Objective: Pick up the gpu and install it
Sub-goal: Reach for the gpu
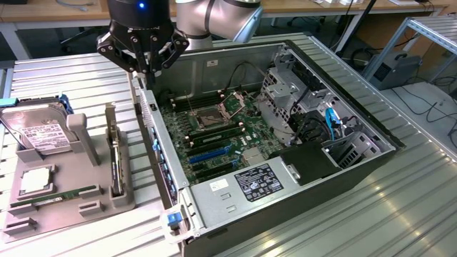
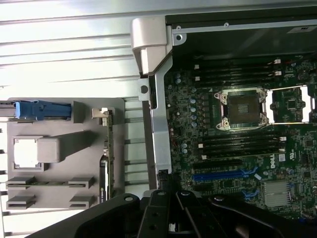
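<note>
The gpu (image 1: 113,155) stands on its edge in a slot of the grey parts holder (image 1: 71,209), on the exterior view's left of the open computer case (image 1: 286,176). In the wrist view the gpu (image 2: 108,148) shows as a thin green strip with a pale bracket end. My gripper (image 1: 149,75) hangs shut and empty above the far end of the case's left wall, up and away from the card. Its dark fingers (image 2: 171,198) meet over that wall's metal rail (image 2: 159,129).
The holder also carries a silver hard drive (image 1: 39,134) with a blue bracket (image 2: 42,109), a processor (image 1: 34,182) and a slim memory stick (image 1: 53,195). The motherboard (image 1: 214,134) has an open processor socket (image 2: 242,106) and blue expansion slots (image 2: 223,175). Drive cages and cables (image 1: 321,128) fill the case's right side.
</note>
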Tool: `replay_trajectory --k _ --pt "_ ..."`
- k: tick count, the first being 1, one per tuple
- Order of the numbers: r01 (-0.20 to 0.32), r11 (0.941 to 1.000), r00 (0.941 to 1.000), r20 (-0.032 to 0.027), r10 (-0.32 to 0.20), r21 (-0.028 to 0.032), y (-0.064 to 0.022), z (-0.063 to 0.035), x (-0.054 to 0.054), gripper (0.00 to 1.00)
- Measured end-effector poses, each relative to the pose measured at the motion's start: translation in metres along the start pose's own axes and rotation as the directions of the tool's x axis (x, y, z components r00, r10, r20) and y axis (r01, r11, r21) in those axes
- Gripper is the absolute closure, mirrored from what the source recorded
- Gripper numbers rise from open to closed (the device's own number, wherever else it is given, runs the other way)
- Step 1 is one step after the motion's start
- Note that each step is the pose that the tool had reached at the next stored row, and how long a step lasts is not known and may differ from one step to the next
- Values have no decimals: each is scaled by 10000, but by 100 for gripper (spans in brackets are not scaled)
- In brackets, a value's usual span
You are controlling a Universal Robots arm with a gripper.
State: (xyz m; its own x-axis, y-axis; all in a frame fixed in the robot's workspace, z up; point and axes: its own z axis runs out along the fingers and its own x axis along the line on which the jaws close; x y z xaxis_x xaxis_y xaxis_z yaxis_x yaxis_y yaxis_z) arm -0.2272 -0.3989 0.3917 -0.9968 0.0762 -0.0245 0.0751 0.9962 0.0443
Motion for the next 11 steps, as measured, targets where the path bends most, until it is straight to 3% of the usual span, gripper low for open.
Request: replay_trajectory --k 11 --pt "0 10000 10000 -1 0 1 -2 5 16 89"
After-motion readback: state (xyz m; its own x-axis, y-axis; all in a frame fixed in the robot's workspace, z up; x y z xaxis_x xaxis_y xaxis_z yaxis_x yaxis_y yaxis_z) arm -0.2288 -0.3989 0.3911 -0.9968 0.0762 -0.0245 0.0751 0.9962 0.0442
